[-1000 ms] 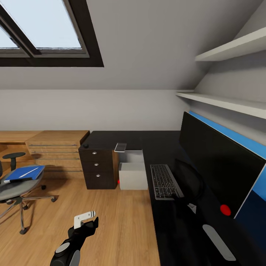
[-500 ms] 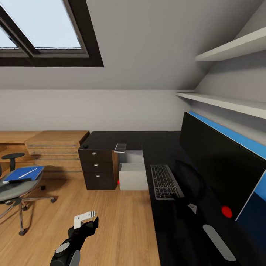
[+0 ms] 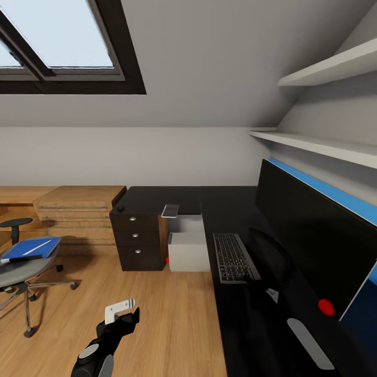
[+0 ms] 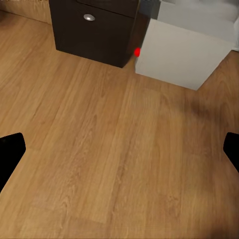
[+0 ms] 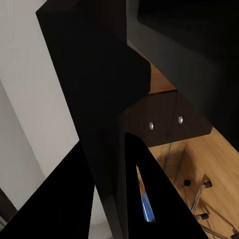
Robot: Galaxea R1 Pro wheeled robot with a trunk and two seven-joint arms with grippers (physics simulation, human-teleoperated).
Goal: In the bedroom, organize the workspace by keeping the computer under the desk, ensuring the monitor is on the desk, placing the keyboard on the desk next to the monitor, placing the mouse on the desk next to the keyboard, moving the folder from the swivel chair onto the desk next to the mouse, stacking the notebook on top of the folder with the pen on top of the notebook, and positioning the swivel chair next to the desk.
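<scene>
Nearest the head camera, the left end effector (image 3: 125, 310) hangs low over the light wood floor (image 3: 157, 314), gripping nothing; in its wrist view its dark fingertips (image 4: 11, 149) sit far apart at the frame edges, so it is spread wide. The right end effector shows only faintly among dark shapes in its wrist view, but it is closed on the keyboard. Along the right runs the black bench (image 3: 235, 324), with the keyboard (image 3: 233, 257) held over it by the right end effector, just beside the monitor (image 3: 309, 235). At the left, well apart from the bench, the swivel chair (image 3: 21, 272) holds the blue folder (image 3: 29, 248) with a white pen (image 3: 35, 247) on it. Farther back, the grey computer (image 3: 187, 250) stands on the floor under the bench beside dark drawers (image 3: 137, 240). A small black mouse (image 3: 120, 208) rests on the far bench corner.
</scene>
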